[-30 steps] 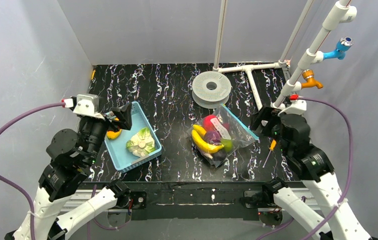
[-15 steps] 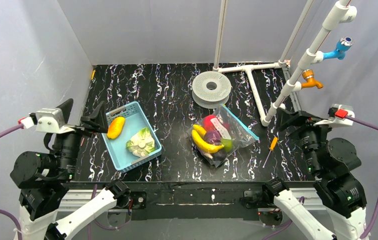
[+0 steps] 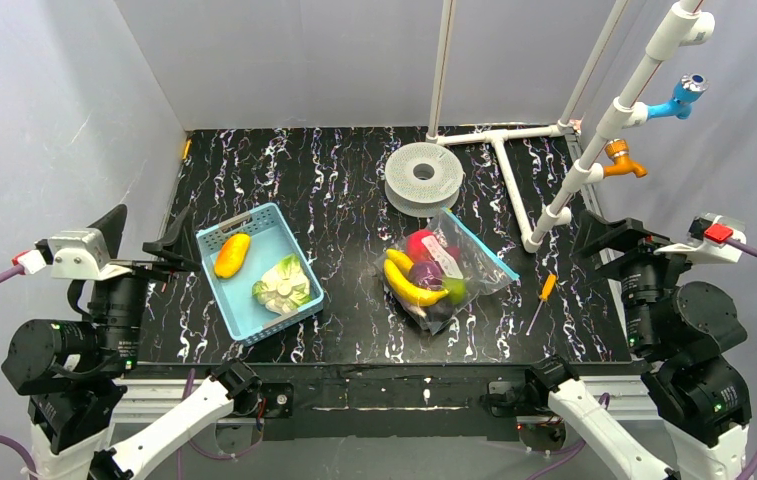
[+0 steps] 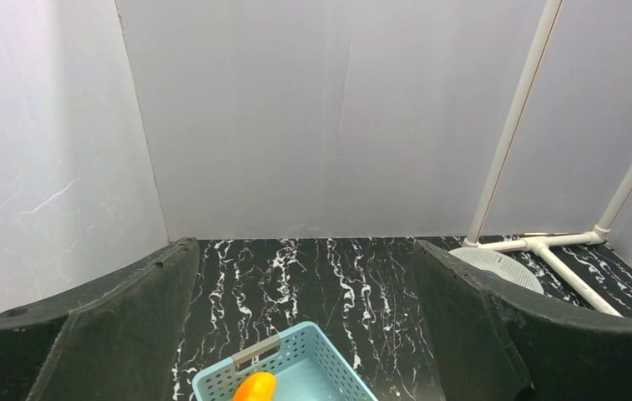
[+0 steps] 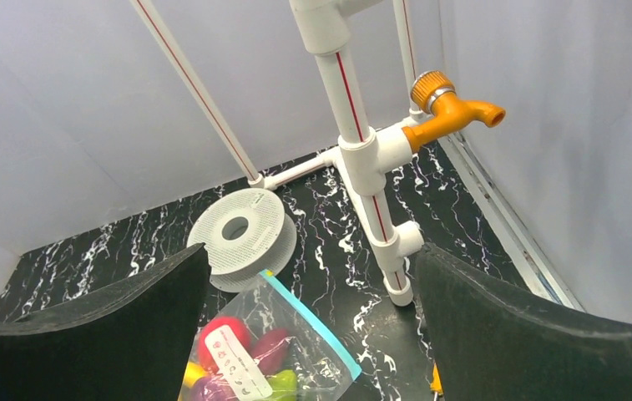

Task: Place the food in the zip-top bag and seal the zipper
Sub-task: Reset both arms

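left pincer (image 3: 149,237) released, broad matte-black fingers splayed wide, nothing between them; up at the table's left edge, just beside the blue lattice basket (image 3: 266,235). right pincer (image 3: 619,238) likewise released and empty, past the table's right edge, well apart from the bag.

zip-top bag (image 3: 474,275) flat on the black, white-veined marble-look table (image 3: 344,200), right of centre, just in front of a grey ribbed filament spool (image 3: 423,177); clear crinkly film with glare patches and a white label (image 3: 444,258). zipper (image 3: 481,245) a narrow light-blue strip along the bag's far-right edge; pressed shut or not, cannot tell.

inside the bag, glossy and packed touching: curved yellow banana (image 3: 412,287), purple eggplant (image 3: 426,273), red round fruit (image 3: 418,243), small green piece (image 3: 455,290).

outside it, in the basket: smooth oval orange-yellow fruit (image 3: 231,254) toward the far corner, ruffled pale-green cabbage (image 3: 282,285) nearer the middle, the two apart.

thin orange-handled screwdriver (image 3: 541,298) right of the bag. white pvc pipe frame (image 3: 571,185) at the far right, with an orange tap (image 3: 622,160) and a blue tap (image 3: 684,97).
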Controlling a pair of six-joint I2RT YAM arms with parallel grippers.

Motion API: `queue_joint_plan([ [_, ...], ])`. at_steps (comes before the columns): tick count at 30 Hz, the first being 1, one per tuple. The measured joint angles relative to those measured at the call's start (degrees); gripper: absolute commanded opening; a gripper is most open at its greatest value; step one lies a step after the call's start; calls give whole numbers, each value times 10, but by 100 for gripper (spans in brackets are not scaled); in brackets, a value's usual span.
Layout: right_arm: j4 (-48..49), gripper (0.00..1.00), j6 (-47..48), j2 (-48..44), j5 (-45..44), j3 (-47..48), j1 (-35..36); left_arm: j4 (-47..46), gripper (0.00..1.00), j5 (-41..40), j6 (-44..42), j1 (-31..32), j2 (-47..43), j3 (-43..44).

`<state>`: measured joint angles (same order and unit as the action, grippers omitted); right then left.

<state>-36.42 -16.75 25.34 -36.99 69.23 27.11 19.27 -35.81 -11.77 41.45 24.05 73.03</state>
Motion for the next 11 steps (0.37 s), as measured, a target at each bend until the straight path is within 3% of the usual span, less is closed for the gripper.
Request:
queue_joint_plan([
  [11, -7, 98, -15, 2, -17, 0, 0, 2, 98, -7, -5, 0, 0, -2],
])
